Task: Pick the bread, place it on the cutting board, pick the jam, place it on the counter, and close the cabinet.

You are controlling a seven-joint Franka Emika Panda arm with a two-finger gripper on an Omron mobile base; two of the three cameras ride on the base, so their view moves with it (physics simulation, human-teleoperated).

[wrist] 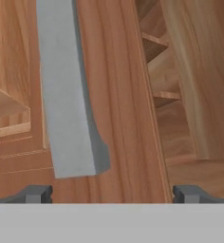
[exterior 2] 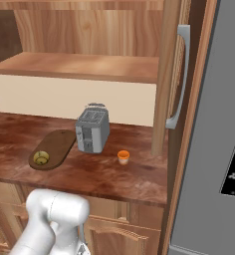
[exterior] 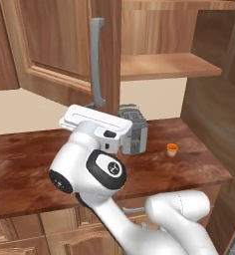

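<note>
A: What did the left base view show?
B: The cabinet [exterior: 64, 50] door hung open, its grey handle [exterior: 96, 62] above the arm. The jam [exterior: 172, 149] stood on the counter [exterior: 20, 169], right of the toaster [exterior: 134, 129].

A: And the right base view?
B: The bread [exterior 2: 41, 158] lay on the cutting board [exterior 2: 59, 144]. 2 placements looked done; closing remained.

A: The hand view?
B: The gripper [wrist: 113, 193] faced the handle, jaws spread, holding nothing.

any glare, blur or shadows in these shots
Left base view: soft sheen on the glossy counter, no blur. Right base view: evenly lit, a faint shadow beside the toaster. Hand view: the grey cabinet handle looks soft-edged up close, no glare.
</note>
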